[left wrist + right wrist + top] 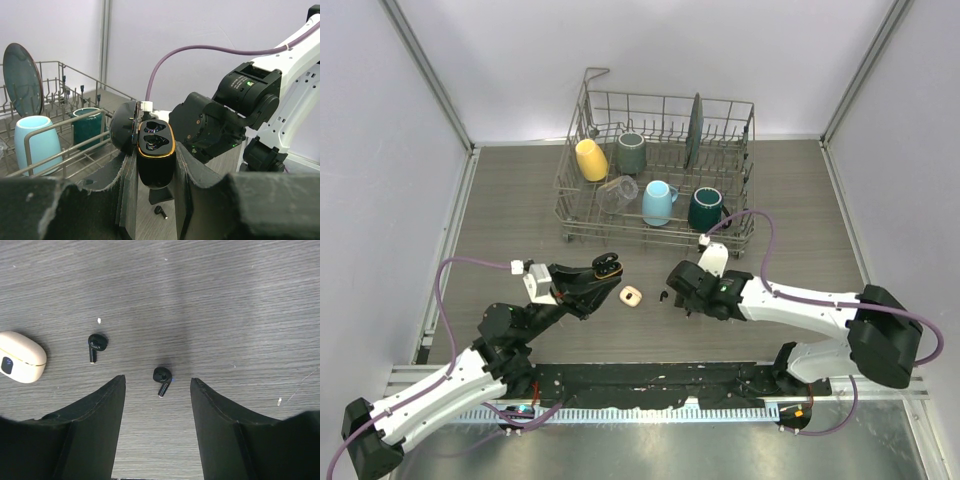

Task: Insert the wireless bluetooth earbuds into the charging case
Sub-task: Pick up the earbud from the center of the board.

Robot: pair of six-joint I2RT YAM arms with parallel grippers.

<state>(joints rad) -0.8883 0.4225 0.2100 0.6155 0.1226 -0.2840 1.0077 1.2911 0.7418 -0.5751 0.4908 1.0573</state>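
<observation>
Top external shows a grey wood-grain table (pixel 510 200) between pale lilac walls (pixel 380 150).

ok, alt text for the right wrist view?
A small black stemmed earbud lies on the grey wood-grain table, between the open black fingers of the right hand. A second black earbud lies left of it, a cream-white rounded case beyond that.

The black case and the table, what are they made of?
The black case looks like hard glossy plastic: it gleams with reflections. The thin gold line round its opening may be metal or paint. The table looks like grey wood or wood-print laminate: long grain streaks, dull matte surface.
</observation>
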